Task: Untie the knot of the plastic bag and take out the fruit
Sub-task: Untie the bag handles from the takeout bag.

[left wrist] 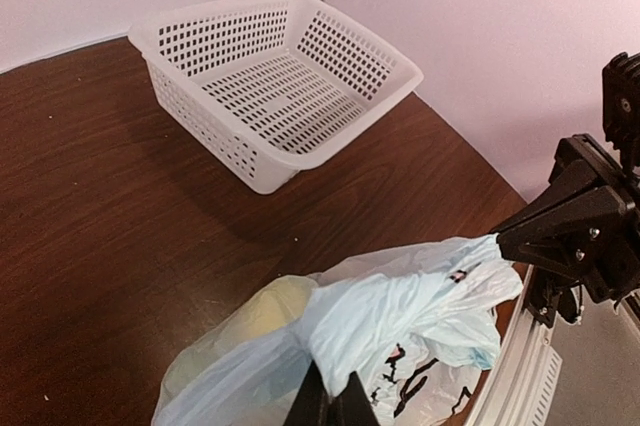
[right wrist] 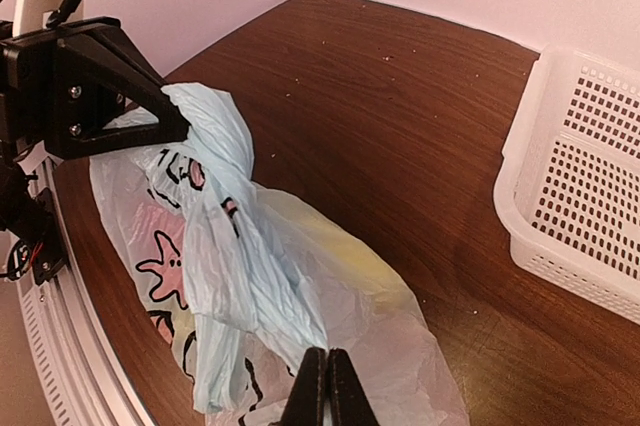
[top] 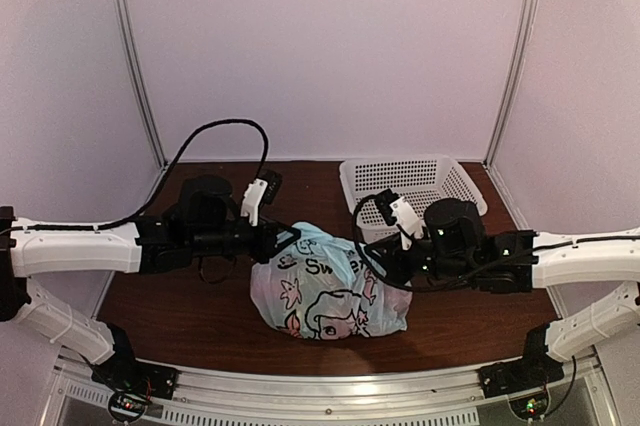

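As the knot (right wrist: 222, 171) stretches between them, left tool (right wrist: 180, 126), right tool (left wrist: 497, 243), both clamped on its ends

Table (top: 200, 316): I saw dark brown wood grain, flecked with a few pale specks.
Bag (top: 330, 296): I found it sitting on the table at mid-width, near the front edge.
Basket (top: 462, 186): I saw it standing upright at the far right corner, apart from the bag.
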You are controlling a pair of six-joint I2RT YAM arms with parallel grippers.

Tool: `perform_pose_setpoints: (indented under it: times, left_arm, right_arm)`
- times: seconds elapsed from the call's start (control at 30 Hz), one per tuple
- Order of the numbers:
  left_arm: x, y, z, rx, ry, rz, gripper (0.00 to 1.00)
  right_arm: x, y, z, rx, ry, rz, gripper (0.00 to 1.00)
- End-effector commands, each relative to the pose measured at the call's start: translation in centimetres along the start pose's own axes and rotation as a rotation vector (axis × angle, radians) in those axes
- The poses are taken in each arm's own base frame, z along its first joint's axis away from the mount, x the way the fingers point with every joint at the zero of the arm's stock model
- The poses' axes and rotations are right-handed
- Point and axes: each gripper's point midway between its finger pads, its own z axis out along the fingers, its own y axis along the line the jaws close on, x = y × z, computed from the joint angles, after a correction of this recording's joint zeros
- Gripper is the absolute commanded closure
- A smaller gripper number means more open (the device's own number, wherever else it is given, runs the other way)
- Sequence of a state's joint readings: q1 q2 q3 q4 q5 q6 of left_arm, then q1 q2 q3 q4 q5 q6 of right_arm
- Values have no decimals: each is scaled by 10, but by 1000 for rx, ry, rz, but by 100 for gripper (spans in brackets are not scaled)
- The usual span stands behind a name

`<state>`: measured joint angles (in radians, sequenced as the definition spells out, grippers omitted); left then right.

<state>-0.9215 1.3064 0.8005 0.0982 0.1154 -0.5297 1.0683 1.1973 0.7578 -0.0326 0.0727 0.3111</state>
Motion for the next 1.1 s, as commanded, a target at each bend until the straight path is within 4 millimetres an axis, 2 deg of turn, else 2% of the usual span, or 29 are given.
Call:
perform_pose_setpoints:
  times: [0.0, 0.07, 0.23, 0.3, 0.37, 0.67, 0.83, 0.97, 1.07]
  left_arm:
    - [-12, 1, -4, 13, -60, -23, 100]
    - [-13, -3, -2, 35, -59, -17, 100]
    - [-23, -15, -4, 95, -84, -2, 100]
    - [-24, -17, -3, 102, -82, 4, 100]
    - [-22, -17, -2, 103, -76, 4, 100]
    - [-17, -17, 2, 112, -57, 1, 100]
    - [-17, -17, 2, 114, -58, 0, 100]
    - [-16, -17, 2, 115, -55, -3, 100]
    - [-17, -17, 1, 110, -58, -6, 100]
  right_arm:
    - [7, -3, 2, 18, 21, 9, 100]
    - [1, 3, 0, -10, 21, 1, 100]
    - [-21, 18, -10, -56, 15, -40, 66]
    - [-32, 24, -14, -70, 10, -58, 57]
    - [-36, 30, -13, -84, 23, -84, 53]
    - [-28, 51, 10, -83, 123, -199, 50]
    - [-22, 53, 22, -68, 151, -225, 52]
    - [-21, 50, 26, -41, 150, -234, 56]
    - [-19, 46, 27, -21, 149, -235, 69]
